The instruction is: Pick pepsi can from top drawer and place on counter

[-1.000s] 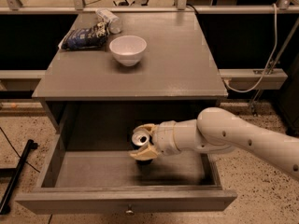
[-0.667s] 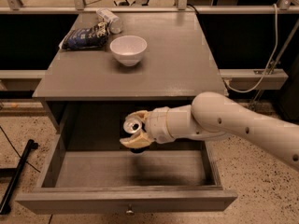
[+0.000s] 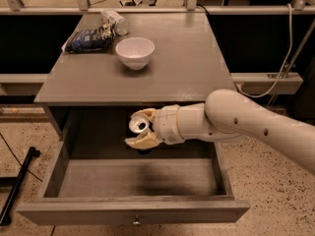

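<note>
The flat, smooth grey counter (image 3: 187, 68) tops the grey cabinet, and below its near edge the wide, shallow grey top drawer (image 3: 59, 168) stands pulled fully open toward the near side, its floor bare and shadowed. The thick white robot arm (image 3: 246, 124) reaches in from the right across the drawer's far half. Near the middle of the counter sits a round white bowl (image 3: 134, 52), and on the far left a crinkled blue snack bag (image 3: 88, 38) and, just beyond it, a pale plastic bottle (image 3: 114, 21) lying down. The cream-coloured two-finger tool (image 3: 142, 128) is clamped around the small dark blue pepsi can (image 3: 138, 126), one finger above it and one below, the can roughly upright with its silver top facing up. Over the last second the arm has carried the can up and a little to the left: it was low over the drawer's floor and now hangs clear of it, just under the counter's near edge. The lift out of the drawer seems well under way, so what remains is probably to bring the can out past that edge, raise it above the counter and set it down on the open right side, well apart from the bowl.
</note>
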Controlling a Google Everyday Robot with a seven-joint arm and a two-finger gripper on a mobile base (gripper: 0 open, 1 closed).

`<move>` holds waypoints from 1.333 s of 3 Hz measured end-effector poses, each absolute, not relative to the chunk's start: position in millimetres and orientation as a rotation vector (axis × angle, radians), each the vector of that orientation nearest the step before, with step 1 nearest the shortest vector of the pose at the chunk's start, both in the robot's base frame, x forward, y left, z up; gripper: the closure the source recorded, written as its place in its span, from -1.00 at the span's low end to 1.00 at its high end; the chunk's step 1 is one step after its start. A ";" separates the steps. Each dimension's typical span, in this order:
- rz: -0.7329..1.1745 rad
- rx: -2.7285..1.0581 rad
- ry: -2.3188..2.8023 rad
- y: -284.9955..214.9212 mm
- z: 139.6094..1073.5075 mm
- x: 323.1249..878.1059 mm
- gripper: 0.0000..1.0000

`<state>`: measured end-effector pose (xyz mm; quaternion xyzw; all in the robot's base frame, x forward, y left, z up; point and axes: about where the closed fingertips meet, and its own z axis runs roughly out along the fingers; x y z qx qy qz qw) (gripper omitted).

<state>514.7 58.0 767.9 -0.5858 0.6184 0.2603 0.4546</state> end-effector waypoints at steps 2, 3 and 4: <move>0.728 -1.337 1.429 16.1 847.7 515.3 1.00; 0.722 -1.363 1.400 -4.7 899.9 536.3 1.00; 0.717 -1.361 1.382 -18.9 942.3 564.5 1.00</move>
